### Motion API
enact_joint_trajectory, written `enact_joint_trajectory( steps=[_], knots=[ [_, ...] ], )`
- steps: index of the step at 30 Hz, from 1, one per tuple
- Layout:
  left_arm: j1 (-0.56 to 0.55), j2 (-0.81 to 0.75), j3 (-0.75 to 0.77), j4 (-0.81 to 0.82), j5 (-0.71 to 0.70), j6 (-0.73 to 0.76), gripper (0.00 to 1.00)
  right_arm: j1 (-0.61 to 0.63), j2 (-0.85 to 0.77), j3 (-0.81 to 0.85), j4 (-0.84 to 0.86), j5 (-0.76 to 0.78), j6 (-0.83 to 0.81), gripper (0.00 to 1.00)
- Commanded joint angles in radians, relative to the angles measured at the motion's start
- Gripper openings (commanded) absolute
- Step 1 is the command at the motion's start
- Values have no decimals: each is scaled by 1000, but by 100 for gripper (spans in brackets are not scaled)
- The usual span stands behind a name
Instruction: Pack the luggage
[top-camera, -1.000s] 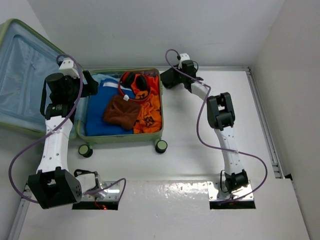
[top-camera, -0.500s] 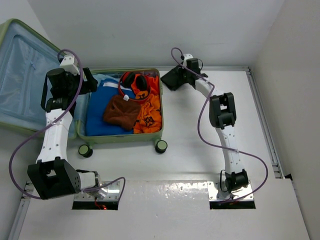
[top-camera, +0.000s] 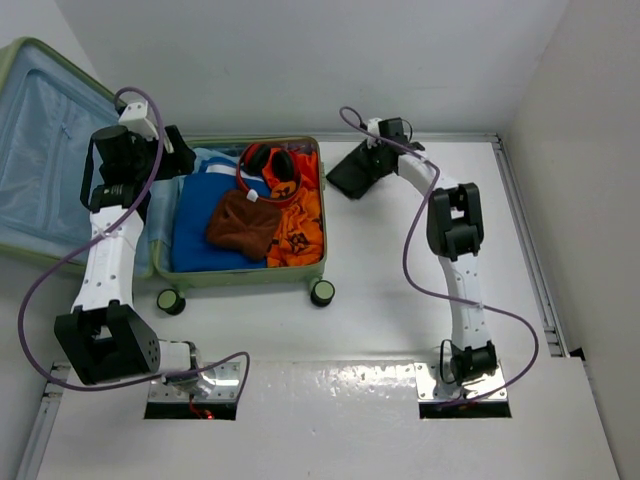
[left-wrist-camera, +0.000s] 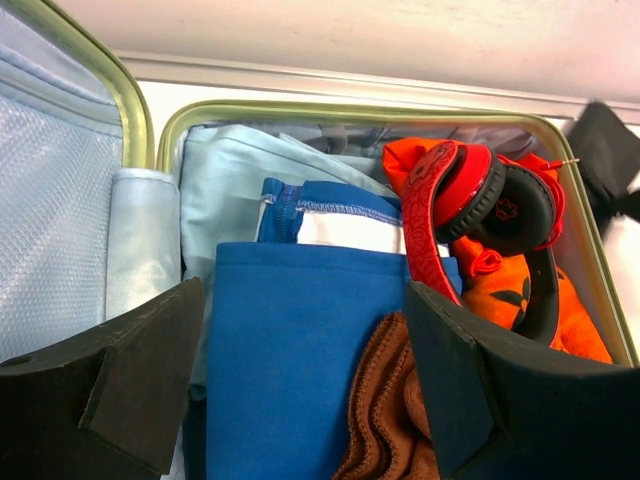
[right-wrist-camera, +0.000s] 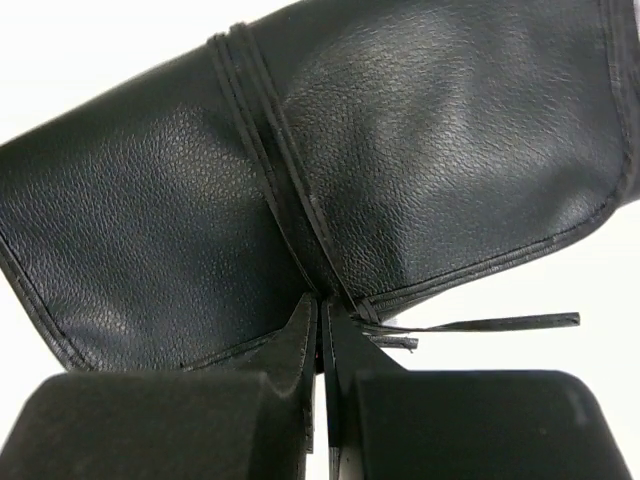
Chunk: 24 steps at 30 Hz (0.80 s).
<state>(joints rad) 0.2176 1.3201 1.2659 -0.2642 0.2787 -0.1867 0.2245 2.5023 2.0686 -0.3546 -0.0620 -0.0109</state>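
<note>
luggage (top-camera: 240, 277), left hand (left-wrist-camera: 305, 372) spread, right hand (right-wrist-camera: 320, 332) closed

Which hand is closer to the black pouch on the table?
Right. The right hand is shut on the edge of the black pouch; the left hand hangs open over the left end of the suitcase.

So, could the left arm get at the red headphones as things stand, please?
Probably yes: the left gripper hangs open above the open luggage, and the headphones lie uncovered on top.
</note>
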Motion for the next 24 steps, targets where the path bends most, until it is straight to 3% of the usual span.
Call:
enact_joint_trajectory(
  steps=[1, 6, 8, 9, 13, 24],
  knots=[
    [0, -39, 12, 3, 20, 19, 83, -2, -111, -54, -319, -53, -142, 0],
    [-9, -59, -8, 3, 30, 10, 83, -17, -310, -277, -340, -68, -147, 1],
    [-9, -59, -17, 3, 30, 10, 83, -24, -397, -367, -302, -90, -152, 13],
    [-9, -68, -17, 3, 39, 10, 83, -33, -417, -384, -279, -101, -155, 24],
    [-18, -68, -17, 3, 50, 10, 83, -30, -491, -444, -213, -140, -193, 40],
    [-18, -88, -26, -16, 40, 9, 83, 6, -370, -370, -213, -167, -241, 38]
  ],
)
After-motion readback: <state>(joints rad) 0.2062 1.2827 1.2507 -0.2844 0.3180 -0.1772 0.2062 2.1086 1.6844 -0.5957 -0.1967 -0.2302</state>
